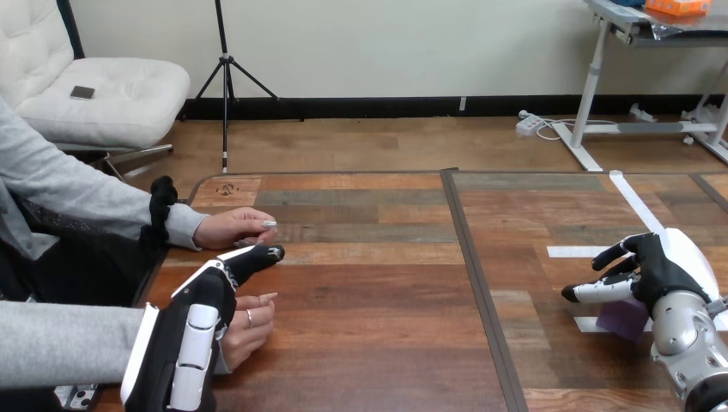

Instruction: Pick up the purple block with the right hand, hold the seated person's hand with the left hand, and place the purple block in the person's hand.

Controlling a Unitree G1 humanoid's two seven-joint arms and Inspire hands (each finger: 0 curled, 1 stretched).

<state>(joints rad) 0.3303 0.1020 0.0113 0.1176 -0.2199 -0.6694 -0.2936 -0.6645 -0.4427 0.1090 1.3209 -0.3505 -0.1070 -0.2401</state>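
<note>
The pale purple block (621,316) lies on the table at the right, partly under my right hand (661,268). That hand hovers just over it, open, with loosely bent fingers (620,251) and nothing between them and the thumb. At the lower left my left hand (199,322) lies back-up over the person's nearer hand (251,329), whose fingers stick out from beneath it. My left fingertips (257,255) are straight and point toward the person's farther hand (233,228), which rests on the table just beyond. Both person's arms wear grey sleeves.
White tape strips (573,252) mark the table around the block, with one long strip (635,202) running toward the far edge. A dark seam (468,257) divides the tabletop down the middle. A small device (75,396) lies at the lower left edge.
</note>
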